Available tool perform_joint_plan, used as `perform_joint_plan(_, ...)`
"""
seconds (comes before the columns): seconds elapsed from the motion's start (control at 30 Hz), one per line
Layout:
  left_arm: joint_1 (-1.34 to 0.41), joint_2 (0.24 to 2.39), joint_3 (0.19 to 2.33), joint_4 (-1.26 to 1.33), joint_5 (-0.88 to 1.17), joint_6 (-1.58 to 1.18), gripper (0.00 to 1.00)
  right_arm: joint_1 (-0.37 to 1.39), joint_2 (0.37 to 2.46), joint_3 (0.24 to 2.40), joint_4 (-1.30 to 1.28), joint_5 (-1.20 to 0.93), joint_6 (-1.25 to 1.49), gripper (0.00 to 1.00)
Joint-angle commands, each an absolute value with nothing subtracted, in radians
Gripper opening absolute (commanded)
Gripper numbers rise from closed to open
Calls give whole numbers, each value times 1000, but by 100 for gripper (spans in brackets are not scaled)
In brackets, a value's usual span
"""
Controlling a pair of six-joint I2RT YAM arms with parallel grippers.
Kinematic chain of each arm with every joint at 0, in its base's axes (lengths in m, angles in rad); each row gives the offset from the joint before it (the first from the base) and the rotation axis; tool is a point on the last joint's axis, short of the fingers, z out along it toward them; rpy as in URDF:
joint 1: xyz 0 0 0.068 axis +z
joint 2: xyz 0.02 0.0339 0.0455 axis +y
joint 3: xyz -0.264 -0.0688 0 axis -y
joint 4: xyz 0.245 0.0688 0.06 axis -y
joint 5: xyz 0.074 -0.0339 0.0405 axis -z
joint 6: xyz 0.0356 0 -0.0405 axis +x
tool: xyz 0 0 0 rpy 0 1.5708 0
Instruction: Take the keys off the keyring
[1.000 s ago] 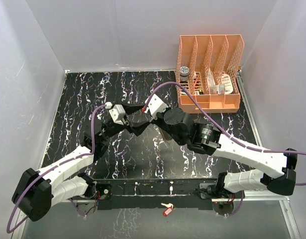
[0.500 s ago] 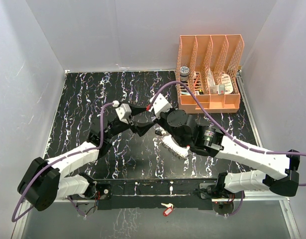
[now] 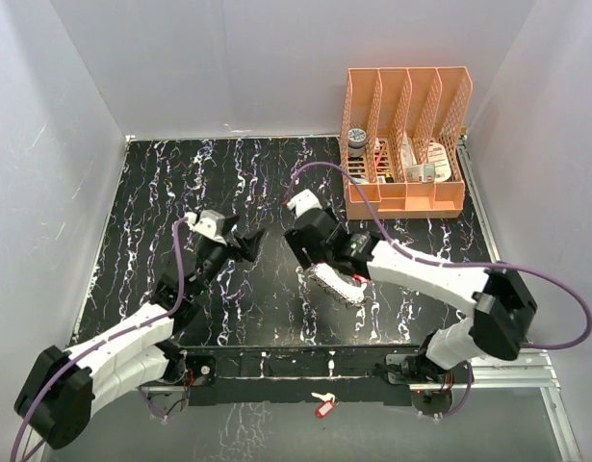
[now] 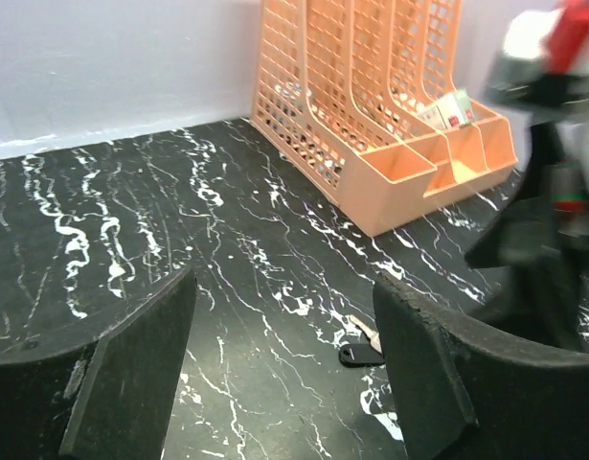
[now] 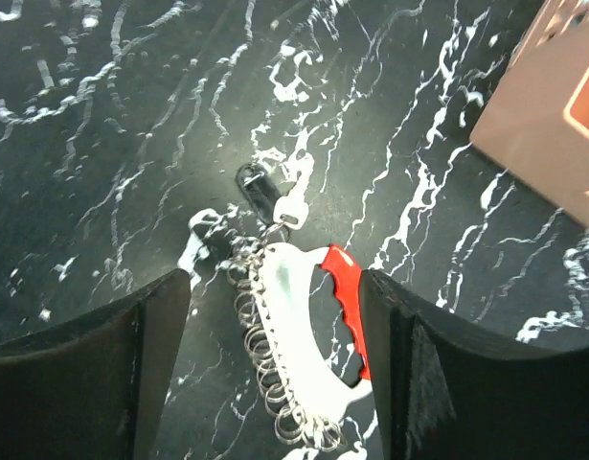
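1. Black, white-veined table (image 3: 161,192). Both arms reach over its middle.
2. The keyring (image 5: 308,335) lies flat on the table right of centre. It is a white crescent with a red strip along its inner edge and a row of small metal rings (image 5: 265,374) along its outer edge.
3. The keys (image 5: 290,207) sit at the far end of the crescent, fanned on the table and still joined to it. One has a pale head and at least one has a black head.
4. The right gripper (image 5: 275,287) is spread wide and holds nothing. In its wrist view the fingers (image 5: 83,383) stand on either side of the keyring with a clear gap only on the left. The gripper is well above the table.
5. The left gripper (image 4: 286,287) is also spread wide and empty. It is left of the keyring, apart from it, and pointed towards it.
6. In the left wrist view only a black head and a pale blade of the keys show, flat on the table ahead of the fingers. The right arm is a blur at the right edge.
7. An orange file organiser (image 3: 406,197) stands at the far right corner of the table, well apart from the keyring, with small items in its slots.
8. A lone key with red tag (image 3: 322,404) lies on the near strip between the two arm bases, well apart from both grippers.
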State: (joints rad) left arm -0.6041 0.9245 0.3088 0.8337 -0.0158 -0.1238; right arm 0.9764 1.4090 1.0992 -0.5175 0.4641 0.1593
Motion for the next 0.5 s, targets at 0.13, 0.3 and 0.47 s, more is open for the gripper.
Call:
perform_joint_plan(0.13, -601, 829, 261, 820, -120, -154, 73, 781, 1545, 1095, -347, 187, 200, 76)
perform_joint_plan(0.3, -601, 882, 265, 863, -100, -167, 73, 782, 1627, 1075, -299, 179, 168, 73)
perform_joint_plan(0.47, -600, 915, 276, 868, -90, -175, 73, 781, 1673, 1056, -276, 146, 147, 67)
